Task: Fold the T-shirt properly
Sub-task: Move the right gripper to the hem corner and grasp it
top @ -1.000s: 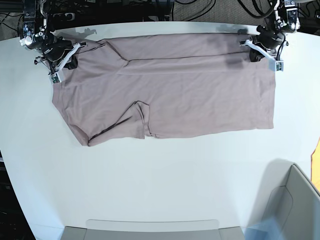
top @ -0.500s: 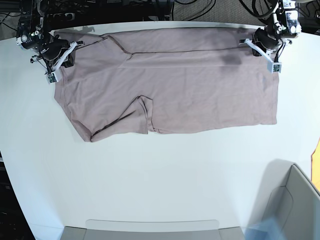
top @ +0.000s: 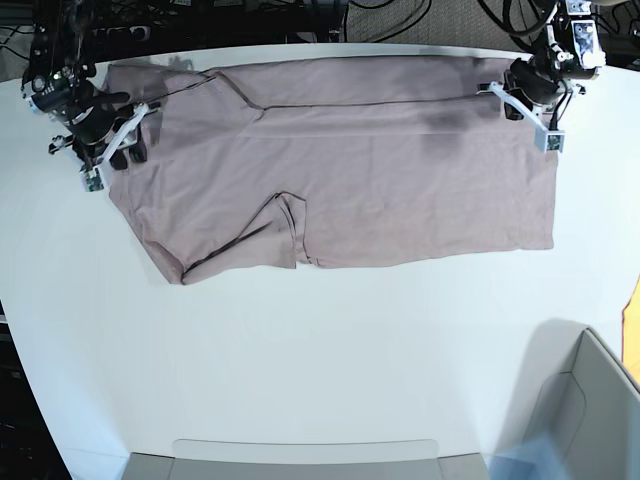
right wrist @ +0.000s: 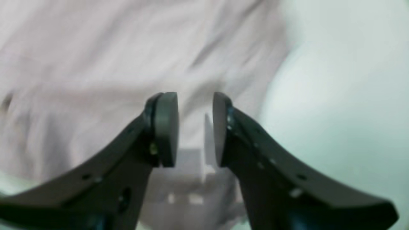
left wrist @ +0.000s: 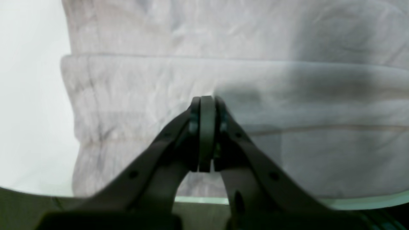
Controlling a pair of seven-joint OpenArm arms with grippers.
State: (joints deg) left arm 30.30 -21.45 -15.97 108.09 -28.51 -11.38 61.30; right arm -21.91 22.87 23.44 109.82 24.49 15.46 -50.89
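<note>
The mauve-pink T-shirt [top: 350,160] lies folded lengthwise along the far side of the white table [top: 300,350], with a sleeve flap at its near left. My left gripper [top: 505,95] is at the shirt's far right corner. In the left wrist view it [left wrist: 207,102] is shut, pads together over the cloth [left wrist: 287,95]; whether it pinches any cloth I cannot tell. My right gripper [top: 132,148] is at the shirt's left edge. In the right wrist view it [right wrist: 195,105] is open, with blurred cloth [right wrist: 96,64] below the gap.
The shirt's far edge runs close to the table's far edge [top: 300,45], with cables behind it. A grey bin [top: 590,400] stands at the near right, a flat grey tray [top: 300,455] at the near edge, and something orange [top: 633,320] at the right border.
The shirt has slid toward the far edge of the table. My right gripper has opened, let go of the cloth and shifted left. My left gripper stays shut at the right corner.
</note>
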